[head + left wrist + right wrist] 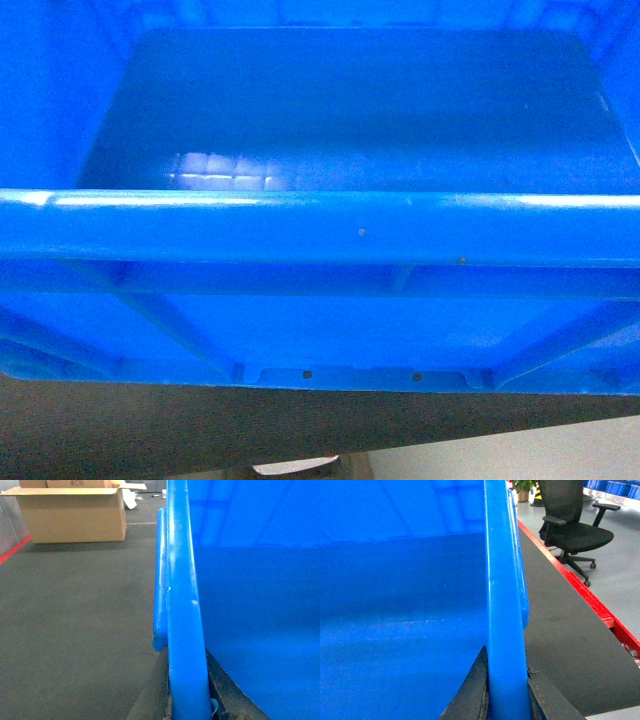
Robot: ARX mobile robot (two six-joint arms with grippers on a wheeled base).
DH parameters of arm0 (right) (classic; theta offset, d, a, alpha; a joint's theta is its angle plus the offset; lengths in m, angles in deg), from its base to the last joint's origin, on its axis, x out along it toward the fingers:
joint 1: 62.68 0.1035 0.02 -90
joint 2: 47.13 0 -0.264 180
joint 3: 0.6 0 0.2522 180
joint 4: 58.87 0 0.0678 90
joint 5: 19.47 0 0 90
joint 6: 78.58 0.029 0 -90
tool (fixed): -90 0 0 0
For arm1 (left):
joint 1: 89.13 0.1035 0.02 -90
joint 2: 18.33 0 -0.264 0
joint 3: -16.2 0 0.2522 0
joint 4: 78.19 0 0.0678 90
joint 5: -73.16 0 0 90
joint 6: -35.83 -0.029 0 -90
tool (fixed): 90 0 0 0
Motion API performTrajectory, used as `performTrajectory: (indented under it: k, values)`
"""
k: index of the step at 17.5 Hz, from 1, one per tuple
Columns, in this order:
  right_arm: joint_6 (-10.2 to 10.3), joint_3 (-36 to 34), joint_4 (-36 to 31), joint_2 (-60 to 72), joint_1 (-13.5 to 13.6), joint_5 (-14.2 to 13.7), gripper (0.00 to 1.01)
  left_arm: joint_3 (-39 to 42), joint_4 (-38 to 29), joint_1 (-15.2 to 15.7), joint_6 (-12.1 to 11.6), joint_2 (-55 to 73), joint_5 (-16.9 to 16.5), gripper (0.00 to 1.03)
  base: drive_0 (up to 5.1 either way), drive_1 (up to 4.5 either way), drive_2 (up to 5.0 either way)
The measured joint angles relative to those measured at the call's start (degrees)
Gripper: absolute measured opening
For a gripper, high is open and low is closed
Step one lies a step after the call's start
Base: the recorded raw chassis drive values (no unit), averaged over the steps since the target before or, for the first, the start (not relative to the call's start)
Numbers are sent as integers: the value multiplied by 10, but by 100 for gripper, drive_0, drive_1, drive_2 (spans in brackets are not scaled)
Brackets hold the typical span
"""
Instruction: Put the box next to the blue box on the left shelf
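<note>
The box [320, 225] is held off the floor between both arms and fills the head view; its near rim runs level across that view, with the smooth inner floor beyond and the ribbed outer wall below. The left shelf and the other blue box are not visible in any view, so the remaining travel cannot be judged.

Left side: the left claw [187, 700] is clamped on the box's left rim, one dark finger [150, 700] outside the wall and one inside. Dark floor matting [75, 630] lies below, and an open cardboard carton [75, 515] stands well apart on it.

Right side: the right claw [506, 695] is clamped on the opposite rim in the same way, one finger either side of the wall. Beyond it lie a dark mat, a red floor stripe [570, 580] and a black office chair [575, 530].

Procedure for the carrying step:
1. Hold both clamps closed; each grip appears to cover only the rim, so any slackening on one side would probably tip the box.
2. Keep the two wrists at equal height so that the rim stays level in the head view.
3. Move both arms together, without pulling the walls apart or squeezing them inward.
4. Since the box blocks the forward view, advance slowly, and confirm that the shelf is in sight before lowering.
</note>
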State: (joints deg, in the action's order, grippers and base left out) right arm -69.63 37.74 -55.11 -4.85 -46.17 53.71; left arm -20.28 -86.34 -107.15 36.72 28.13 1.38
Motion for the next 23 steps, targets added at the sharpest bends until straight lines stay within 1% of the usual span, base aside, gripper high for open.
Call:
performTrajectory:
  k: [23]
  values:
    - [0,0,0,0,0,-1,10,0,0,0,0,0,0,8,-154,-154,-154]
